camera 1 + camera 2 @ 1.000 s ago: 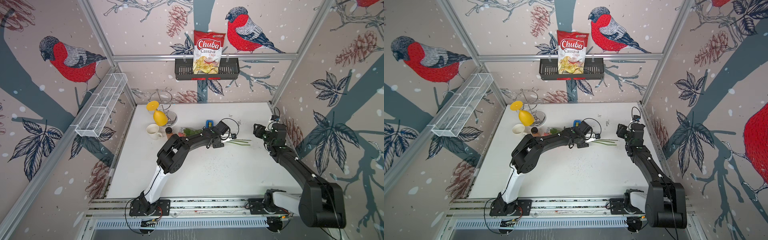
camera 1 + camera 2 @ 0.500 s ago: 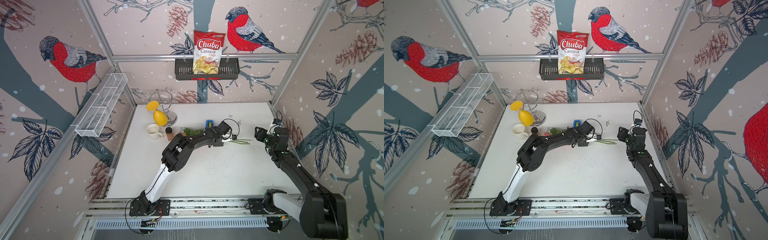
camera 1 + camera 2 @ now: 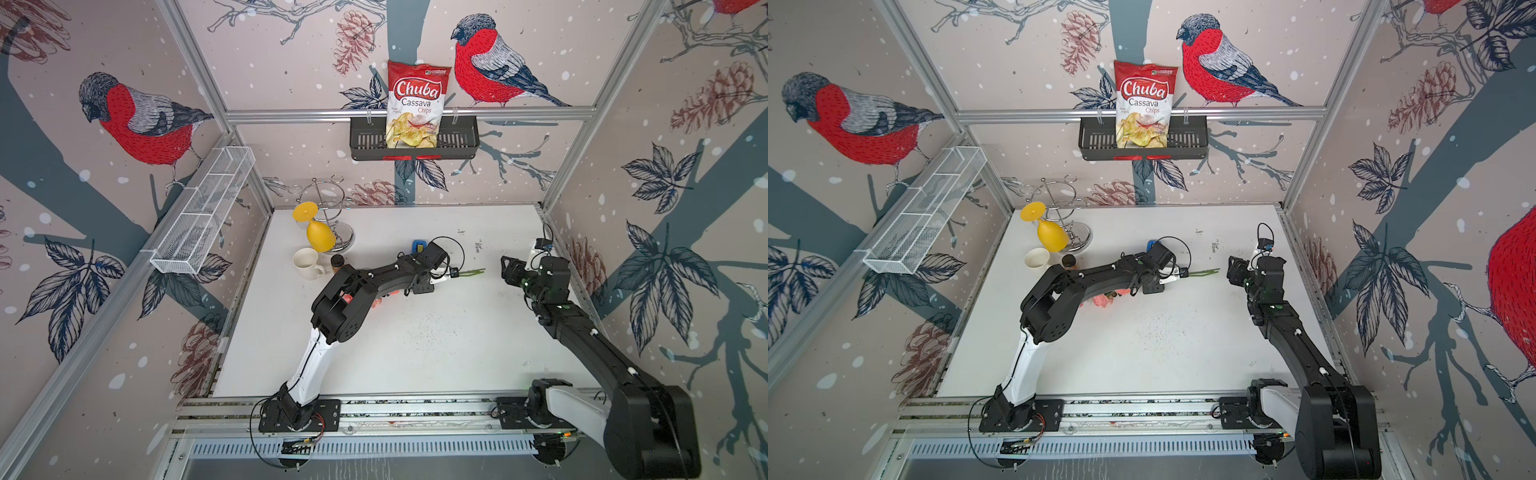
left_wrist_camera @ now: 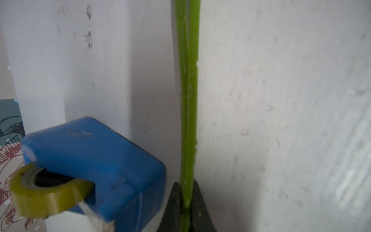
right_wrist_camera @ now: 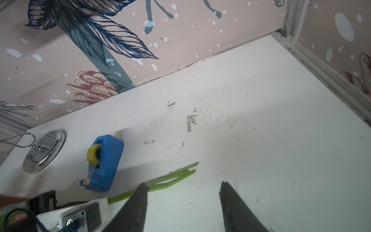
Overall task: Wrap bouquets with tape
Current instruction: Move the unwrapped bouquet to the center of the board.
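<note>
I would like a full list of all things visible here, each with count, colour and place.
bouquet: one, pink blooms, green stems, mid-table
tape dispenser: one, blue, beside the stems
tape roll: one, yellow-green, in the dispenser
chips bag: one, red-white, in black wall basket
wire basket: one, white, left wall
goblet: one, yellow, hanging on chrome rack
mug: one, white, beside the rack
jar: one, brown, beside the mug
left claw: black, shut on stems
right claw: black, open, empty

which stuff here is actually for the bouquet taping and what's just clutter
For the job: bouquet, stems gripped by the left end effector; tape roll in blue dispenser.
Just lying about: mug, yellow goblet, wire stand, brown jar, chips bag, black basket, mesh shelf.
</note>
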Robot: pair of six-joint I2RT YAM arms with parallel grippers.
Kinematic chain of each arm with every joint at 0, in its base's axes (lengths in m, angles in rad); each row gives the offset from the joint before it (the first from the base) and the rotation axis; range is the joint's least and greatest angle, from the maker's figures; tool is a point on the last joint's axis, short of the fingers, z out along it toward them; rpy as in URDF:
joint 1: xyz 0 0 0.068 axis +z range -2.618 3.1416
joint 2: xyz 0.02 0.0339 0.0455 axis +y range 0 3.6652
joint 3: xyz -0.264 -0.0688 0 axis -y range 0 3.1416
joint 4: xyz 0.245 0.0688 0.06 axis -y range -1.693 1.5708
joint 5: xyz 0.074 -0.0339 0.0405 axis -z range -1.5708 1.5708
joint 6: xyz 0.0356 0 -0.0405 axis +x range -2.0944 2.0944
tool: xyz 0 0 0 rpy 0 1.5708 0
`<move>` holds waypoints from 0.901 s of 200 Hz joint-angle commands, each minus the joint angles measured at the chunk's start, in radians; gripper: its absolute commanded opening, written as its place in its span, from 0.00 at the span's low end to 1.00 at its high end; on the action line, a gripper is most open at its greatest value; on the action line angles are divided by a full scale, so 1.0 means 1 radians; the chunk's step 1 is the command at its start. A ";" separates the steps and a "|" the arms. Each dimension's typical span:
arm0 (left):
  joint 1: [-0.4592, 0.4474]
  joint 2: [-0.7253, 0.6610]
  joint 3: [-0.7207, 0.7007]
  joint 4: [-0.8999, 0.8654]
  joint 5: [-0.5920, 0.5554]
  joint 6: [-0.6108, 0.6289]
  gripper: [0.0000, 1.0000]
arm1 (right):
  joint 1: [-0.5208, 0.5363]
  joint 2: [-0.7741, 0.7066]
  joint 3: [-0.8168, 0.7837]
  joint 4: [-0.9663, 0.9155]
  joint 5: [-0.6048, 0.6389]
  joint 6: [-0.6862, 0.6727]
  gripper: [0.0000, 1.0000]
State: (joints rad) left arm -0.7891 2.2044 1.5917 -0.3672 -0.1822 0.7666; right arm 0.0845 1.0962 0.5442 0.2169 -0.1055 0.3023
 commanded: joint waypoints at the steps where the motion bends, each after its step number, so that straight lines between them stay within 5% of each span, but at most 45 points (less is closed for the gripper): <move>1: 0.010 -0.006 -0.017 -0.044 0.039 0.022 0.02 | 0.025 0.013 0.011 0.033 0.011 -0.029 0.59; 34: 0.011 -0.018 -0.014 -0.049 0.068 0.053 0.00 | 0.056 0.036 0.031 0.018 0.026 -0.036 0.60; 56: 0.011 -0.025 -0.026 -0.036 0.064 0.065 0.11 | 0.071 0.044 0.041 0.008 0.025 -0.035 0.65; 72: 0.011 -0.050 -0.032 -0.040 0.104 0.053 0.39 | 0.080 0.053 0.060 -0.016 0.027 -0.023 0.67; 98: 0.013 -0.129 -0.046 -0.045 0.187 0.025 0.65 | 0.088 0.059 0.068 -0.026 -0.002 0.012 0.68; 135: 0.031 -0.269 -0.106 -0.057 0.235 0.000 0.65 | 0.109 0.150 0.117 -0.029 -0.112 0.111 0.62; 180: 0.115 -0.417 -0.222 -0.062 0.289 -0.020 0.63 | 0.252 0.474 0.316 0.000 -0.260 0.186 0.37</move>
State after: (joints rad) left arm -0.7067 1.8351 1.4124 -0.4080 0.0578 0.7662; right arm 0.2737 1.4490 0.7765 0.1951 -0.2527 0.4274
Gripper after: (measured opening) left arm 0.645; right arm 0.410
